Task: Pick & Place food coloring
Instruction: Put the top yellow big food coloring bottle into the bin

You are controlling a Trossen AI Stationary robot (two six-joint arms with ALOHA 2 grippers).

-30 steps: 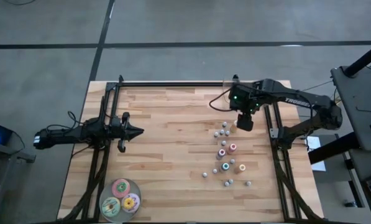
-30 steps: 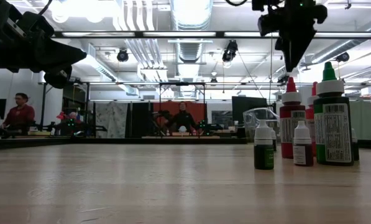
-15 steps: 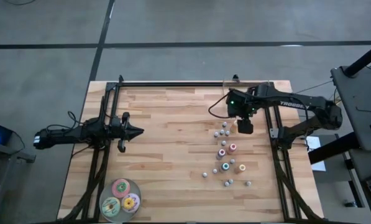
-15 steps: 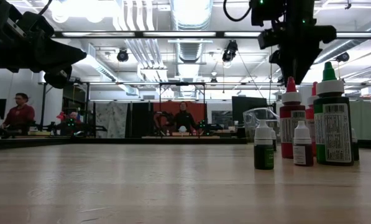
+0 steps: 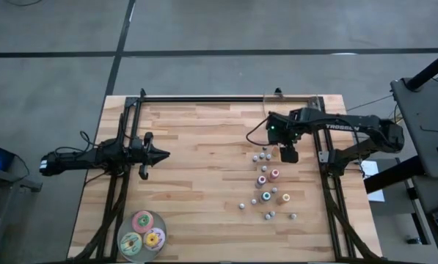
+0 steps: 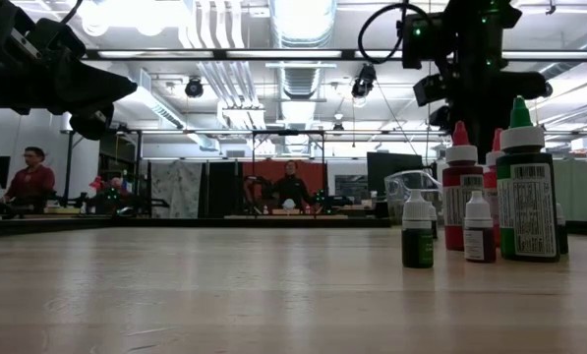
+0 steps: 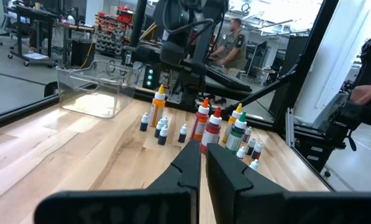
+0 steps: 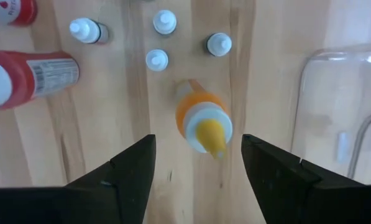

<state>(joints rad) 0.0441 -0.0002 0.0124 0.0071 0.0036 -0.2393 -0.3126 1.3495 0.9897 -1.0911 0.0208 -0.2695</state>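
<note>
The right gripper (image 8: 197, 165) is hovering with fingers wide apart directly above an upright orange bottle (image 8: 202, 123) at the cluster's far end, beside a clear container (image 8: 340, 118). The pick step is beginning; next, judged, the gripper is to descend and close around the bottle. The left gripper (image 5: 162, 155) is waiting closed, well apart.

From the left wrist you look past the left gripper (image 7: 203, 163), its two dark fingers pressed together, across the wooden table (image 7: 79, 155) to the food coloring bottles (image 7: 205, 129) standing upright in a loose cluster, with red, orange, yellow and green caps and bodies and several tiny white-capped ones among them. The other arm (image 7: 184, 43) hangs right over the far side of that cluster, above a yellow-capped bottle (image 7: 158, 109). A clear plastic box (image 7: 98, 88) sits on the table beside the bottles, and you can see a person (image 7: 232, 42) in the room behind.
</note>
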